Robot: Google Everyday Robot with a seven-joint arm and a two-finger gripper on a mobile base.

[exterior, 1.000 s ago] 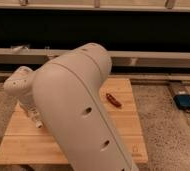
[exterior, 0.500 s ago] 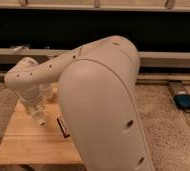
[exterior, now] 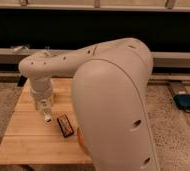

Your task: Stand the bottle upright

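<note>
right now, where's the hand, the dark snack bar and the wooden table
wooden table [exterior: 25, 142]: camera view, bare patch of its top near the front left.
dark snack bar [exterior: 65, 125]: camera view, middle of its top face.
hand [exterior: 44, 111]: camera view, its lower end, above the wooden table beside the dark snack bar.

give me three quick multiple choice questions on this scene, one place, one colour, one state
1. Where is the gripper? A) over the left part of the wooden table B) over the table's right end C) by the back wall
2. What colour is the device on the floor at right? A) red B) blue C) yellow
3. How does the dark bar sit? A) on end B) flat on the table C) off the edge
1 A: it hangs just left of the dark bar; 2 B: it shows blue on the speckled floor; 3 B: its broad face rests on the wood.
</note>
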